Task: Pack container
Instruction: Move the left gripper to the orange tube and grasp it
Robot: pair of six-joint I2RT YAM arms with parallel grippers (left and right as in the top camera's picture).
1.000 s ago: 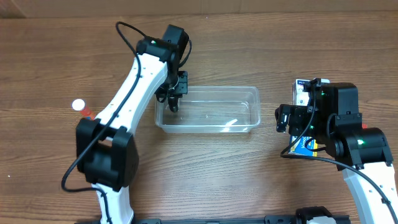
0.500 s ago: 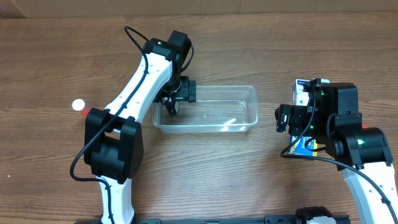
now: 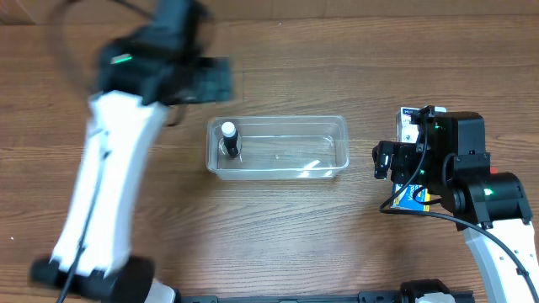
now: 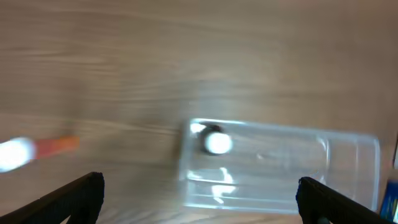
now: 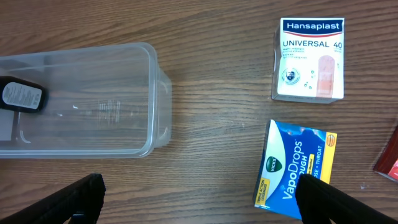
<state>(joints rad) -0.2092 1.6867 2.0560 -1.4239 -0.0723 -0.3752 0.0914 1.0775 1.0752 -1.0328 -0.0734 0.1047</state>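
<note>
The clear container (image 3: 290, 156) lies mid-table, also seen in the left wrist view (image 4: 292, 168) and the right wrist view (image 5: 93, 74). A small dark bottle with a white cap (image 3: 228, 138) stands in its left end (image 4: 217, 143) (image 5: 22, 94). My left gripper (image 3: 210, 82) is blurred, up and to the left of the container; its jaws stand wide open with nothing between them (image 4: 200, 199). The right gripper (image 3: 383, 160) hovers right of the container, open and empty (image 5: 202, 199).
A white Hansaplast box (image 5: 310, 59) and a blue VapoDrops box (image 5: 295, 171) lie on the wood right of the container. A red item (image 5: 388, 158) shows at the right edge. An orange tube with a white cap (image 4: 37, 149) lies left of the container.
The left gripper opened and let go of the bottle, which now stands in the container. The left arm swung up and left, away from it. The right arm stayed still.
</note>
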